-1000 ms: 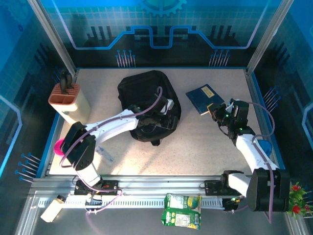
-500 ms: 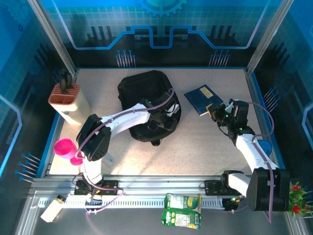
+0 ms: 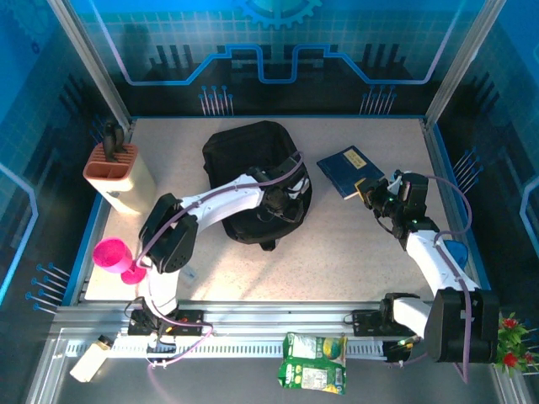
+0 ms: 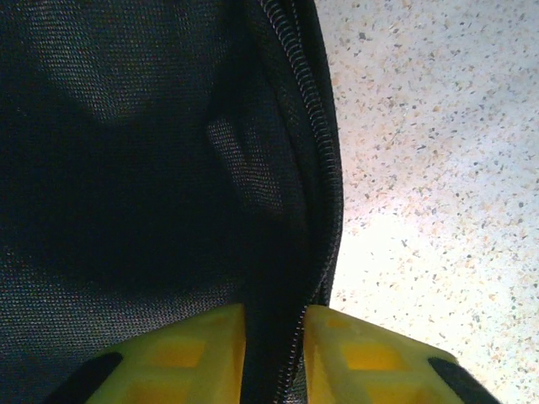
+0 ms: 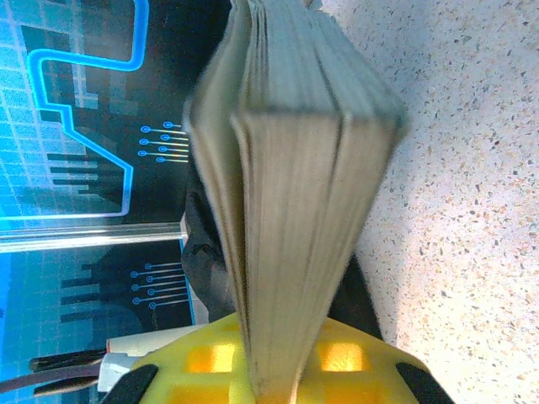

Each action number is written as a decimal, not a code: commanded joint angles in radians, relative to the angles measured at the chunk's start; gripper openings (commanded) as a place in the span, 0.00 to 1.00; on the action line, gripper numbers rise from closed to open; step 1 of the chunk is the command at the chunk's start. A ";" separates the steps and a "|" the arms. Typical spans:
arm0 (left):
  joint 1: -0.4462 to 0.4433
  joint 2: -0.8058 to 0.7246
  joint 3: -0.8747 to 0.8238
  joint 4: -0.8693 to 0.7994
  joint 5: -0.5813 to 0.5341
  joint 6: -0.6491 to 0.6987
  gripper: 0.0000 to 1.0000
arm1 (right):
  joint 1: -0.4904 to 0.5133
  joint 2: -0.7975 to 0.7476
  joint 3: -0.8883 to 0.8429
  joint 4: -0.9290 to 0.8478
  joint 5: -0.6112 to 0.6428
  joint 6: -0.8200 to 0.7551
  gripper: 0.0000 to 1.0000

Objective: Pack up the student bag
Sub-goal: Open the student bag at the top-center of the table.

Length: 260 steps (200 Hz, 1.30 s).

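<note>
Student bag [image 3: 244,160] lies flat at the middle of the table [image 3: 354,261], closer to the far edge. Its long axis runs near to far with a slight lean. The broad rounded end points at the far edge, and the narrower end, with a loose strap, points at the near edge. We see no shift in it since a second ago.

By the left edge, close to the near-left corner, a glossy pink goblet [image 3: 110,253] now stands uncovered, because the left arm [image 3: 210,202] has swung its elbow up off it. Further in, the left gripper [image 3: 282,200] has crept slightly toward the far edge over the student bag's right side. Its yellow fingers [image 4: 177,353] are still part open at the zip edge [image 4: 318,151], a ribbed black coil beside fine woven mesh.

Toward the right edge, the right gripper [image 3: 377,192] is clamped on a blue book [image 3: 344,167], which has barely nudged farther. We see its cream page block edge-on. The table is pale and speckled.
</note>
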 commanded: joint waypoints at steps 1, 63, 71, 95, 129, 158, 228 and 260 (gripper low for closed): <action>-0.006 0.021 0.034 -0.045 -0.020 0.026 0.22 | -0.014 0.003 0.024 0.028 -0.025 -0.014 0.05; -0.006 0.032 0.052 -0.064 0.042 0.059 0.28 | -0.020 0.002 0.022 0.017 -0.023 -0.016 0.05; -0.006 0.039 0.058 -0.077 0.047 0.066 0.28 | -0.018 0.003 0.021 0.017 -0.022 -0.015 0.05; -0.007 0.064 0.080 -0.113 0.076 0.080 0.28 | -0.019 0.003 0.019 0.012 -0.021 -0.014 0.05; -0.005 0.084 0.108 -0.147 0.092 0.089 0.23 | -0.020 0.003 0.018 0.008 -0.019 -0.016 0.05; -0.006 0.068 0.120 -0.141 0.072 0.082 0.10 | -0.022 0.003 0.024 0.000 -0.020 -0.024 0.05; 0.050 -0.071 0.099 -0.079 -0.015 0.040 0.00 | -0.040 -0.040 0.045 -0.072 -0.017 -0.080 0.05; 0.102 -0.171 0.034 0.035 -0.025 -0.011 0.00 | -0.044 -0.092 0.096 -0.207 -0.010 -0.170 0.05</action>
